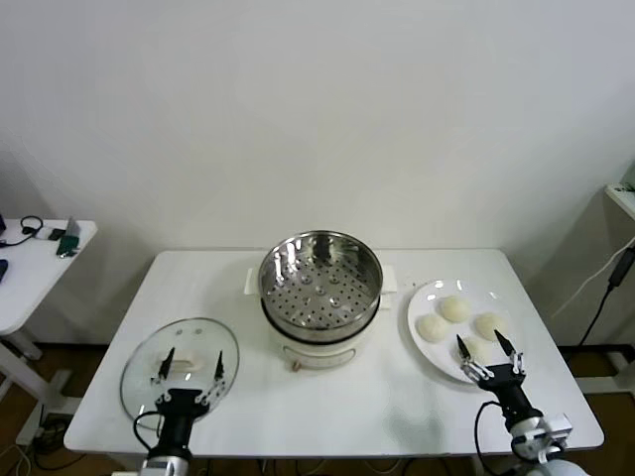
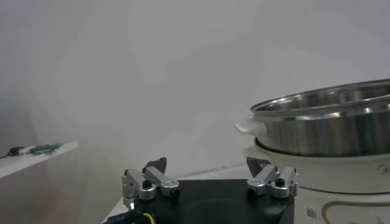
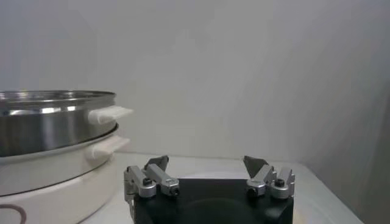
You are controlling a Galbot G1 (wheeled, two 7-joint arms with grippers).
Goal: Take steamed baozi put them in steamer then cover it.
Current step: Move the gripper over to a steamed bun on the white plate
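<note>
The steamer stands uncovered mid-worktop, ready to load, so the right gripper waits, fingers wide and empty, over the plate of steamed baozi while the left gripper hovers likewise above the cover.

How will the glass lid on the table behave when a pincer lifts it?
The lid is clear glass with a metal rim, so probably rigid, rather heavy and breakable. It lies flat, so it should not roll. Its small pale handle looks like the only good hold; smooth glass may slip.
</note>
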